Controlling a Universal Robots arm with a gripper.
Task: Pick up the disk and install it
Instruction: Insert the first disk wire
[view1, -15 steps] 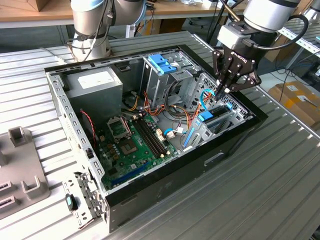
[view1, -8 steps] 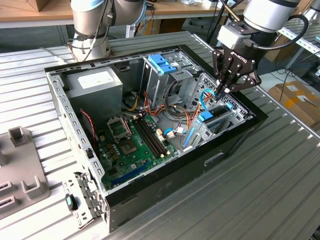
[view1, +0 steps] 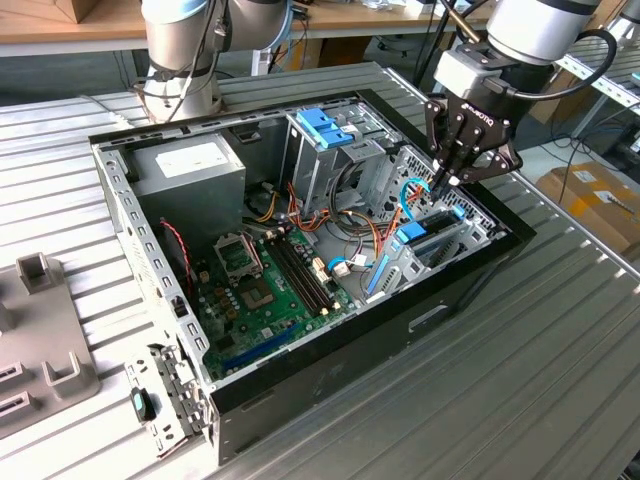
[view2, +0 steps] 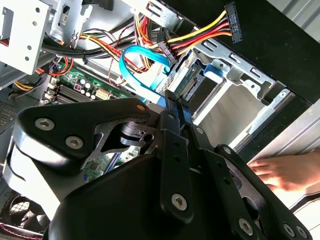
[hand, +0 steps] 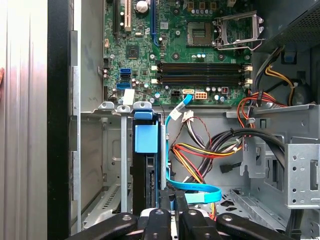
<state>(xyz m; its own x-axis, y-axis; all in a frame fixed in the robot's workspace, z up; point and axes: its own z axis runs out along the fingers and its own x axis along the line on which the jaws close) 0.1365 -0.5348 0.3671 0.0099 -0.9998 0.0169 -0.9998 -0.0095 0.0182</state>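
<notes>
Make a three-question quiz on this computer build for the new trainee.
1. True or false: the disk stands on edge inside the drive bay.
2. The gripper is nearest to: A) the power supply box, B) the drive bay, C) the memory slots.
3. What colour is the flat cable that curves beside the disk?

Key: 1 true; 2 B; 3 blue.
</notes>
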